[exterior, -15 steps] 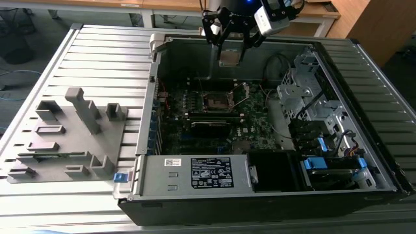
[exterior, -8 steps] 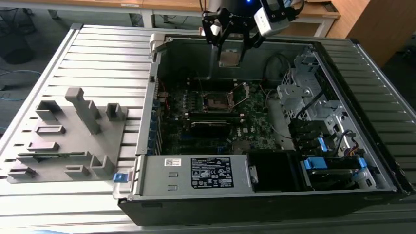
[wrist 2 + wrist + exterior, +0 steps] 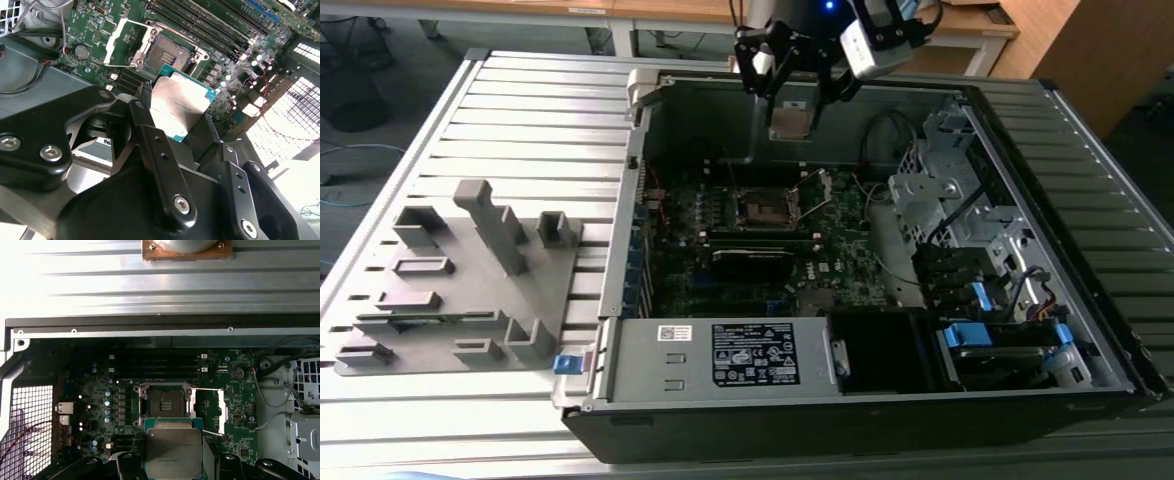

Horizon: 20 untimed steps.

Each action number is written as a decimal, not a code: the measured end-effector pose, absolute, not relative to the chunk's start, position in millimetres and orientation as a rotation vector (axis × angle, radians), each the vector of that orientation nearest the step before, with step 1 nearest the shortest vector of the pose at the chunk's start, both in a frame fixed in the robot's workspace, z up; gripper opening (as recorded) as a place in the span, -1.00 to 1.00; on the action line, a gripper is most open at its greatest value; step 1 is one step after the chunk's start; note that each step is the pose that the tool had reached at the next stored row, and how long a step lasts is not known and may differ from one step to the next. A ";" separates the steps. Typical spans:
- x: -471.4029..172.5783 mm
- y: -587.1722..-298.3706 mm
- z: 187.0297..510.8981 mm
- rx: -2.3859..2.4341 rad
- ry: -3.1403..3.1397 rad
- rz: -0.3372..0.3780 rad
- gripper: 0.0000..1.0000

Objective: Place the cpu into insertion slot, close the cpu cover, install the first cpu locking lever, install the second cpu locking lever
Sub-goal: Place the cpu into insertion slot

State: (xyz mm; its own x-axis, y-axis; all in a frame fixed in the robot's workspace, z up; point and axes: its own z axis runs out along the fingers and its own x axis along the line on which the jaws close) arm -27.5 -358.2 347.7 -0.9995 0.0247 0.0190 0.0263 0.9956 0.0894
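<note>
The pincer (image 3: 790,108) hangs at the upper middle of the exterior view, pinching the cpu (image 3: 789,124) by its edges, well above the board (image 3: 847,262) inside the open case (image 3: 624,255). Lower, near the frame's centre, the slot (image 3: 765,207) lies bare and apart from the cpu. Its cover (image 3: 221,409) is swung up beside it.

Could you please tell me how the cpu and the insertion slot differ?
The cpu has a dull silver-grey top; the insertion slot is dark with a shiny rim. The cpu is held by the gripper above the motherboard; the insertion slot sits in it, empty. Both are square, similar in size.
</note>
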 end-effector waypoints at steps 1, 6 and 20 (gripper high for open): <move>-27.5 -358.2 347.4 -0.040 -3.120 -0.140 0.07; -27.5 -358.2 346.9 -0.040 -3.120 -0.140 0.07; -27.5 -358.2 345.2 -0.040 -3.120 -0.140 0.07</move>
